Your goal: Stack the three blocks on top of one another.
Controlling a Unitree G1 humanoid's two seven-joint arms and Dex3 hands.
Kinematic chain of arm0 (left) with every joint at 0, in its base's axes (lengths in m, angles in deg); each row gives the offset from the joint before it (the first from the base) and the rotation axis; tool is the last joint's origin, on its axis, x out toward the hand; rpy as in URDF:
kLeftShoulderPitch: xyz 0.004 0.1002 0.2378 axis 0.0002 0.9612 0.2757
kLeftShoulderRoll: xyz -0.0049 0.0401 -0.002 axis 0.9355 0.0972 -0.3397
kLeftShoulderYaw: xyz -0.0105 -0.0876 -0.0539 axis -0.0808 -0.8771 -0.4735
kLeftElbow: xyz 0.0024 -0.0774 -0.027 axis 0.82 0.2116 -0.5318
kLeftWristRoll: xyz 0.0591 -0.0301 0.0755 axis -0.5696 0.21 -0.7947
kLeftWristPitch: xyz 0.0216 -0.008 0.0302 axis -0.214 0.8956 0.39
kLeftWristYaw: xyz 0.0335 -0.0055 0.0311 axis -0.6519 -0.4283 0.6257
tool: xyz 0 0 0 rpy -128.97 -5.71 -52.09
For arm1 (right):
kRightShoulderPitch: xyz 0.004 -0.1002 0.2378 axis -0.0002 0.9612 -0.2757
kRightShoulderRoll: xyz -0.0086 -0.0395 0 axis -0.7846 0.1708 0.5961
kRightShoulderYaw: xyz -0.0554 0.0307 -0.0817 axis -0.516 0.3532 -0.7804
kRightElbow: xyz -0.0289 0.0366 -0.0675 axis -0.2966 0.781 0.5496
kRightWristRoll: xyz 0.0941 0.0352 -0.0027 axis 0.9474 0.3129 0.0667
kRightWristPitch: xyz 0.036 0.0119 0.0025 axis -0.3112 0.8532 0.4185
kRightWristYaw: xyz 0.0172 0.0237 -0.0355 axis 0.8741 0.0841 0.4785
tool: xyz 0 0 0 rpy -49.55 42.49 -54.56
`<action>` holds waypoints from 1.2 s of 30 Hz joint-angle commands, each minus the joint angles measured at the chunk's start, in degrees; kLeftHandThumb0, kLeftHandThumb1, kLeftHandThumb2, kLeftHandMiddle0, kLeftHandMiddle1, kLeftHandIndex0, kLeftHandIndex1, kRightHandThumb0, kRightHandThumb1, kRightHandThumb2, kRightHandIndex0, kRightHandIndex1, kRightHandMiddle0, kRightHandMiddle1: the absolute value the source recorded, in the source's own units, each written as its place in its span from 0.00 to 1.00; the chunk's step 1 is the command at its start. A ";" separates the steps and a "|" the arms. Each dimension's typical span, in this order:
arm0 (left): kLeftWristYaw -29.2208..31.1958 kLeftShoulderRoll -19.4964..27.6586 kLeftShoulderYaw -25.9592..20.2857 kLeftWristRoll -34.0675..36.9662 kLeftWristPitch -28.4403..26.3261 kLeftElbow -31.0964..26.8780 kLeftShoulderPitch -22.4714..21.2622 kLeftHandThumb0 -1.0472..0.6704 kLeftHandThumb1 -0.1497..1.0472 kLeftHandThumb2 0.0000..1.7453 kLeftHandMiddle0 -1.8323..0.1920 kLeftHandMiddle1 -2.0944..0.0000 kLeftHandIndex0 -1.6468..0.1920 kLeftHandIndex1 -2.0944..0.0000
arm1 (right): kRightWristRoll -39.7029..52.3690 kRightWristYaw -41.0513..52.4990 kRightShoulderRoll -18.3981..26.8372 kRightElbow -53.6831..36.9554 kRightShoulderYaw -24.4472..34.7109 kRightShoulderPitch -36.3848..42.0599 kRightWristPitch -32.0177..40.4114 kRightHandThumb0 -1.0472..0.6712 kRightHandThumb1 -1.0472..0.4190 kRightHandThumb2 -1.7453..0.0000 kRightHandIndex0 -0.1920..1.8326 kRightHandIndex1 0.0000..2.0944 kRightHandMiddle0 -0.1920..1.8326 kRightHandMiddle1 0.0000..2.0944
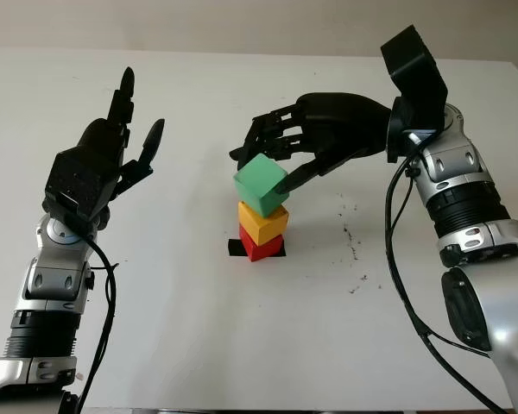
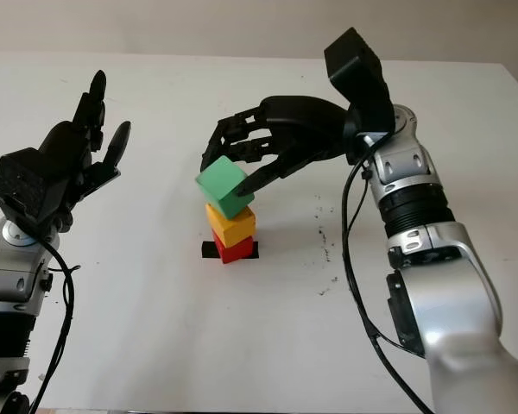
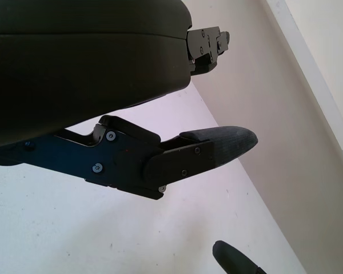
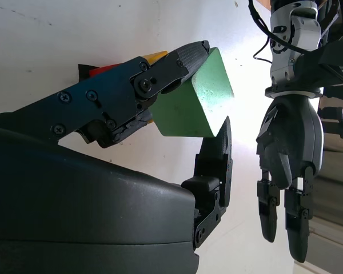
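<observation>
While the right hand [image 1: 281, 151] grips it, the green block [image 1: 261, 184] tops the yellow block [image 1: 263, 223].

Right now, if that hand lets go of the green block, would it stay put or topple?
It might well topple: the green block sits tilted on the yellow block, not flat. It looks rigid and probably light, since the right hand pinches it by fingertips alone. The stack stands narrow on the red block, so a nudge could tip it.

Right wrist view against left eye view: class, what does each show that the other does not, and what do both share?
Right wrist view alone: fingertips pinching the green block from close up. Left eye view alone: the full stack, with the yellow block on the red block, and black tape beneath. Both: the right hand gripping green, and the open left hand raised to one side.
</observation>
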 commanded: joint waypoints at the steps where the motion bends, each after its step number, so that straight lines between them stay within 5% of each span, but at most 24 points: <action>1: 0.11 0.53 -0.42 0.01 0.59 -0.69 -0.12 0.25 1.00 0.37 1.00 0.99 1.00 0.99 | 0.62 -0.39 -0.33 -1.50 0.46 0.78 0.37 0.33 0.10 0.97 0.21 0.02 0.31 0.70; 36: 0.43 0.78 -0.58 0.38 -0.12 -1.08 -0.02 0.25 1.00 0.37 1.00 0.99 1.00 0.99 | -0.47 -3.01 0.80 -1.79 0.47 2.19 -0.66 0.33 0.10 0.97 0.20 0.02 0.31 0.71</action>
